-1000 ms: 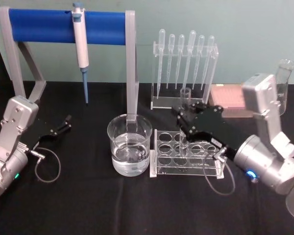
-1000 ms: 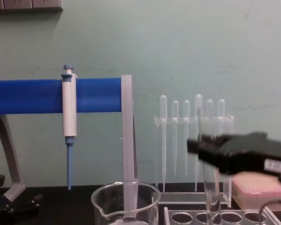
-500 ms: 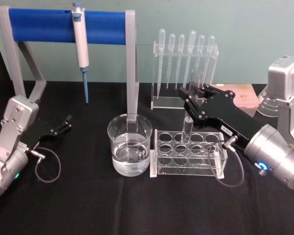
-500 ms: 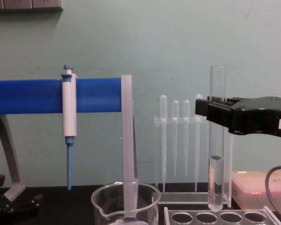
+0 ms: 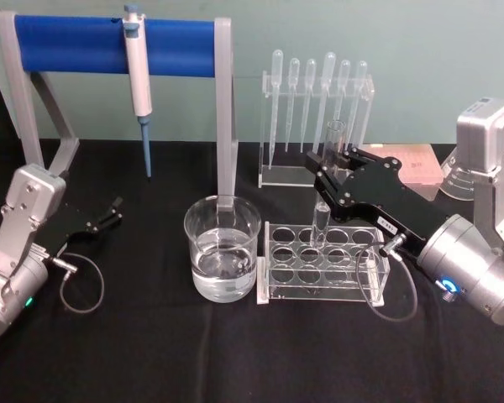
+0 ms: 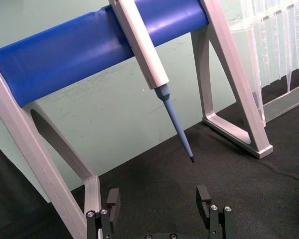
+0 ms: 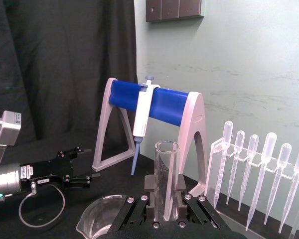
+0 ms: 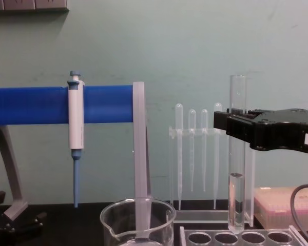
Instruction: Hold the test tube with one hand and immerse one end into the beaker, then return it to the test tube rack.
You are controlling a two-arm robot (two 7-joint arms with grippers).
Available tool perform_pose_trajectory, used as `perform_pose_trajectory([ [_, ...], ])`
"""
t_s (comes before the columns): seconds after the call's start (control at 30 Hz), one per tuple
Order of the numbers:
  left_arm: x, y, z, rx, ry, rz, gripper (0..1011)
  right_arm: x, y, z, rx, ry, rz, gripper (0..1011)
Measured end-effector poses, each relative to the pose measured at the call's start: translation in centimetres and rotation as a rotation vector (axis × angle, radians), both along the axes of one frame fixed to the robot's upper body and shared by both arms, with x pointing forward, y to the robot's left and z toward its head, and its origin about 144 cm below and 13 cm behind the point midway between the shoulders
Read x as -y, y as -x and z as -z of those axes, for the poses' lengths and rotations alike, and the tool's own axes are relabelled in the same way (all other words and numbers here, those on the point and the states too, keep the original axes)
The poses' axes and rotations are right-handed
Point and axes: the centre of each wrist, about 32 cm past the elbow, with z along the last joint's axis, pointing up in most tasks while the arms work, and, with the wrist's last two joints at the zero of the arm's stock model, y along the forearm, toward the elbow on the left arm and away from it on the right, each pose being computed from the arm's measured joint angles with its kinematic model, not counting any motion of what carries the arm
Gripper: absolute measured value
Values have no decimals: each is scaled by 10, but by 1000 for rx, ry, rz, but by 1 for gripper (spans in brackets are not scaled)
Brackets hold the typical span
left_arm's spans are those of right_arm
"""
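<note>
The flat black right hand (image 5: 330, 161) pinches the long clear glass test tube (image 8: 236, 195) upright just above the clear plastic rack (image 5: 277, 278), the left hand (image 5: 112, 210) spread well apart.

Upper left, a blue-barred stand (image 5: 76, 44) on grey legs carries a white pipettor (image 5: 138, 67), blue tip pointing down. Upper centre, six bulb-topped pipettes (image 5: 319, 88) hang in a clear holder (image 5: 281, 176). A pink box (image 5: 422, 159) sits right, all on the black tabletop (image 5: 151, 344).

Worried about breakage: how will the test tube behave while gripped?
The test tube is clear glass, so probably brittle if squeezed hard. Its smooth wall may slip in the right gripper. Being round, it would likely roll if laid down.
</note>
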Motion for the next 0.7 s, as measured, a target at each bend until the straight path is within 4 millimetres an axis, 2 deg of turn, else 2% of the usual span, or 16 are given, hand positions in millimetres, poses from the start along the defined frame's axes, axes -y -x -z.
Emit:
perform_pose_trajectory([
  [0.7,0,0,0,0,0,0,1000,0,0,1,-1,2,-1,229],
])
